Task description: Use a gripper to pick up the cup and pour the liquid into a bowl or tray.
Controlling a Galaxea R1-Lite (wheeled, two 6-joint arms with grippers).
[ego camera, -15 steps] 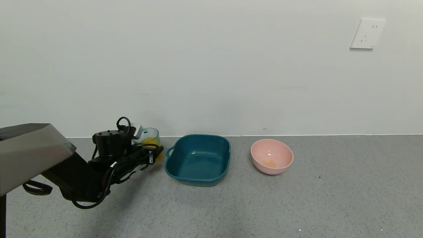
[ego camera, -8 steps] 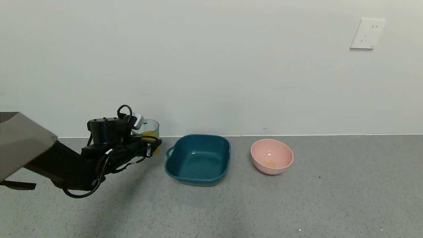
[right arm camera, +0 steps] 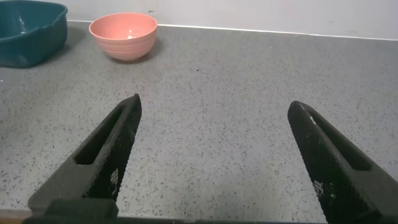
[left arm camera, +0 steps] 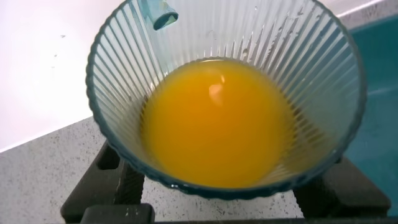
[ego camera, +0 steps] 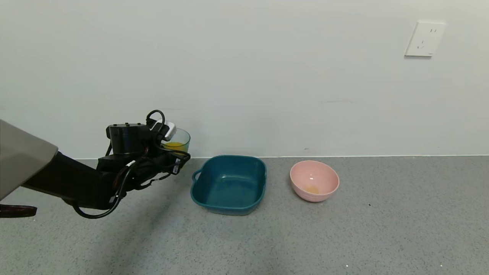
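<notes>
held the cup (ego camera: 178,140) upright and clear of the surface (ego camera: 344,229), just left of the teal tray (ego camera: 228,184), presumably so the orange liquid (left arm camera: 214,121) stayed level and well below the rim until over the target. clamped on the cup's ribbed wall from both sides with the left gripper (ego camera: 174,162), a low grasp that left the mouth free for pouring. judged as mid-carry: lifted, not yet over the tray, no tilt begun. needed next, most likely, a short move rightward before tipping toward the tray's open middle. sat beyond the tray, a pink bowl (ego camera: 314,180) with a faint orange trace inside, near but apart. parked low over bare surface, the right gripper (right arm camera: 211,155), fingers spread wide apart and holding nothing.
</notes>
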